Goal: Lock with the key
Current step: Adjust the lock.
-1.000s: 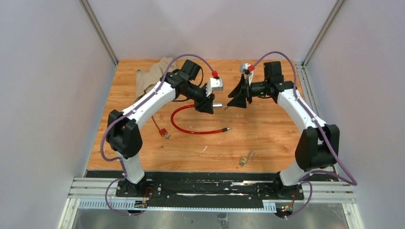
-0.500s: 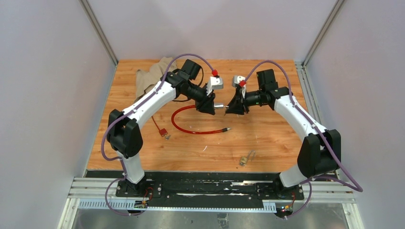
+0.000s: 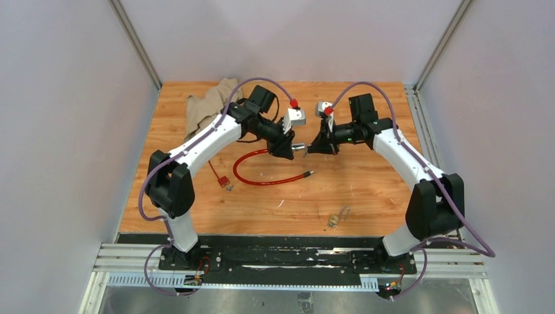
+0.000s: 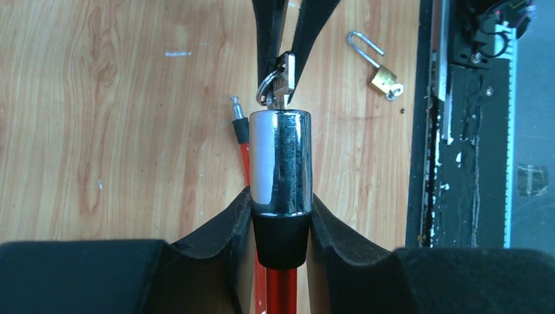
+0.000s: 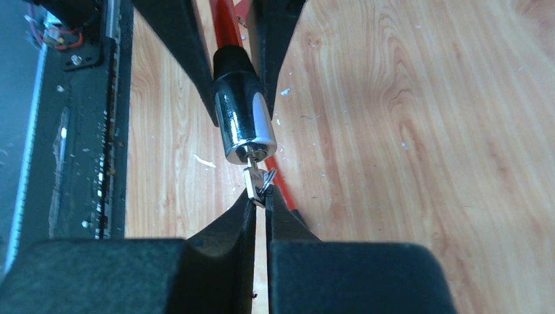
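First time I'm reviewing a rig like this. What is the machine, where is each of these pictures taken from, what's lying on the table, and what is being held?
These are two robot arms bolted side by side at the near edge of a wooden table. One picture looks down from above and behind; the other two come from cameras on each wrist. The left end effector is shut on the chrome lock barrel of a red cable. The right end effector pinches a tiny key at the barrel's keyhole. Also on the table lie a brass padlock, a small red tag and a beige cloth.
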`<state>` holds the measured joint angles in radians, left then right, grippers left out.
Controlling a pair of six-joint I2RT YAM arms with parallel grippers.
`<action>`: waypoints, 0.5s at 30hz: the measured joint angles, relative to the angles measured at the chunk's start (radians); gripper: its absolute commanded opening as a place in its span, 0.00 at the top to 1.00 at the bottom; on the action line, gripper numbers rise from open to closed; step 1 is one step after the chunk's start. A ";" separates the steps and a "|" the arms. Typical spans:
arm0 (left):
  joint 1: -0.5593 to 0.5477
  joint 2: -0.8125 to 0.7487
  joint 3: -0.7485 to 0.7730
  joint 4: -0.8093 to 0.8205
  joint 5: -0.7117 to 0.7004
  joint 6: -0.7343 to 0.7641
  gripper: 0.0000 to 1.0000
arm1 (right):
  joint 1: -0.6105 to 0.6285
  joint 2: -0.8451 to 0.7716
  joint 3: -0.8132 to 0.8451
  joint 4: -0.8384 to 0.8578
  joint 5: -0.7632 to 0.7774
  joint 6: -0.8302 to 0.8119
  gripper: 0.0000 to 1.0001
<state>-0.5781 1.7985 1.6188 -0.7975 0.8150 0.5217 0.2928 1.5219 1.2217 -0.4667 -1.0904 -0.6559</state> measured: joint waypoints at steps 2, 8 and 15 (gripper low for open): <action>-0.001 -0.014 -0.040 0.038 -0.026 -0.014 1.00 | 0.000 0.031 0.013 0.000 -0.005 0.049 0.99; -0.002 -0.056 -0.124 0.125 -0.105 -0.033 1.00 | 0.000 0.118 0.043 0.009 -0.045 0.202 0.99; -0.002 -0.059 -0.126 0.155 -0.132 -0.016 1.00 | -0.004 0.124 0.044 0.016 -0.035 0.271 0.50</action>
<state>-0.5804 1.7397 1.4933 -0.6426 0.6834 0.5060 0.2890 1.6459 1.2655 -0.4511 -1.1259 -0.3851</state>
